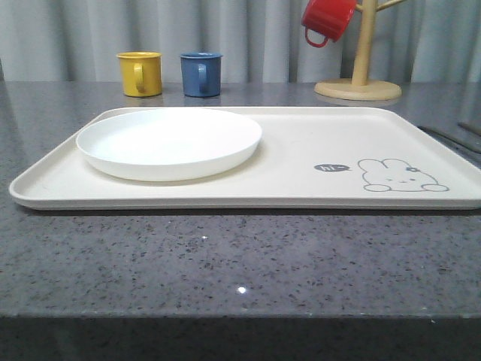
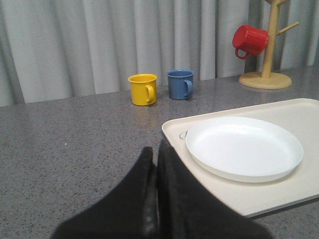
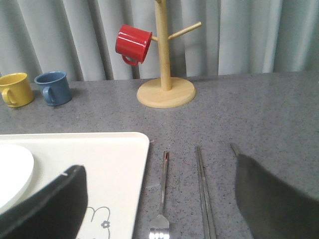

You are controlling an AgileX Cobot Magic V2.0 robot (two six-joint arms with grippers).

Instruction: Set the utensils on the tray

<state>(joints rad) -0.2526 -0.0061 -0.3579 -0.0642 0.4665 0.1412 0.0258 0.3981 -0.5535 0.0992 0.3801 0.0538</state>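
The cream-white tray (image 1: pixel 301 150) with the rabbit drawing lies across the middle of the table. To its right on the grey tabletop lie a silver fork (image 3: pixel 163 194) and a pair of chopsticks (image 3: pixel 204 194), side by side, also seen as thin grey lines (image 1: pixel 449 138) in the front view. Another slim metal handle (image 3: pixel 234 148) is mostly hidden behind one finger, so I cannot tell what it is. My right gripper (image 3: pixel 158 169) hangs open above the fork and the tray's right edge (image 3: pixel 134 174), holding nothing. My left gripper (image 2: pixel 155 150) is shut and empty beside the tray's left edge (image 2: pixel 172 139).
A round white plate (image 1: pixel 169 141) sits on the left half of the tray. A yellow mug (image 1: pixel 140 73) and a blue mug (image 1: pixel 201 73) stand behind it. A wooden mug tree (image 1: pixel 359 84) with a red mug (image 1: pixel 326 18) stands at the back right.
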